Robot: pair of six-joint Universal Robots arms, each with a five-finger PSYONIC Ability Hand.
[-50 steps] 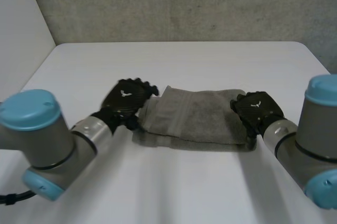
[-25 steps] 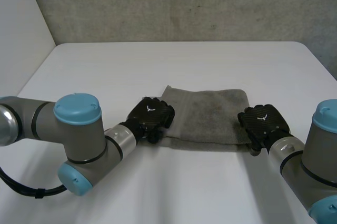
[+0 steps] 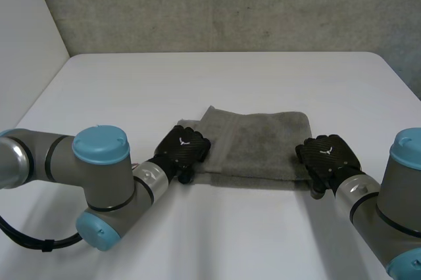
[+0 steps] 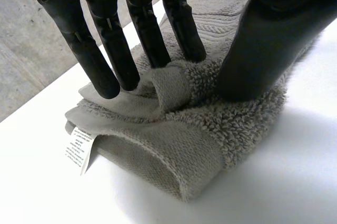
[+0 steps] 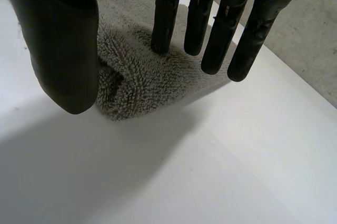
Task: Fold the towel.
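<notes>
A grey towel (image 3: 263,142), folded into a flat strip, lies across the middle of the white table (image 3: 217,83). My left hand (image 3: 184,152) is at the towel's near left corner. In the left wrist view its fingers (image 4: 138,29) and thumb (image 4: 263,40) press into the towel (image 4: 174,150) and pinch a raised ridge of cloth between them. At the near right corner is my right hand (image 3: 327,155). In the right wrist view its straight fingers (image 5: 163,19) rest on top of the towel (image 5: 137,77) while the thumb (image 5: 58,40) pushes into the corner's edge.
A white label (image 4: 78,150) sticks out of the towel's left end. Bare table lies in front of the towel and behind it. A grey wall (image 3: 217,4) stands beyond the table's far edge.
My left hand came down from the towel's left edge to its near left corner and closed on the cloth. The right hand shifted slightly nearer and its fingers closed in.
</notes>
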